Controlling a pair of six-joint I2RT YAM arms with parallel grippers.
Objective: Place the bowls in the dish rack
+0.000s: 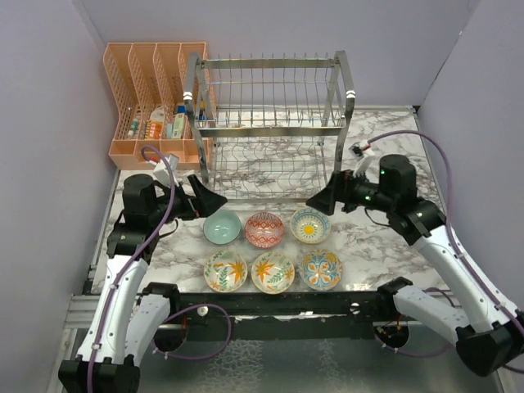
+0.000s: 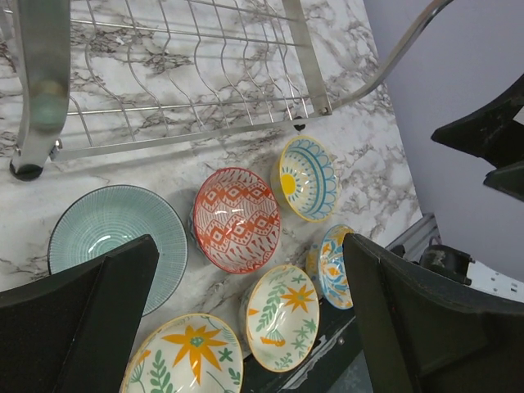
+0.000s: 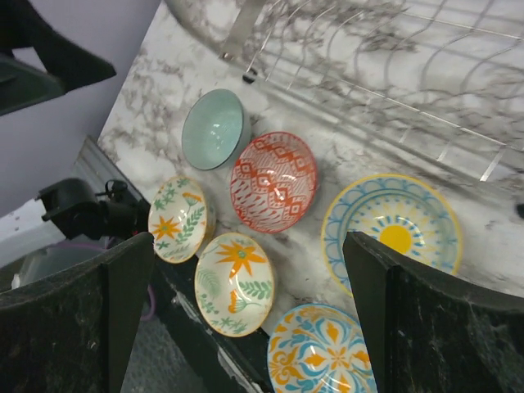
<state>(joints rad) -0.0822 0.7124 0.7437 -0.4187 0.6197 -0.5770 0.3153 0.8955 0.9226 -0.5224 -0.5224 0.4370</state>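
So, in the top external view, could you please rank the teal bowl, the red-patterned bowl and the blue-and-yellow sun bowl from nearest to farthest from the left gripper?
Measured from the left gripper:
1. teal bowl, left end of the back row, closest to the fingertips.
2. red-patterned bowl, middle of that row.
3. sun bowl, right end of that row, farthest away.

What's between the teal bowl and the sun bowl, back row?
Only the red-patterned bowl sits between the teal bowl and the sun bowl; top external view shows it.
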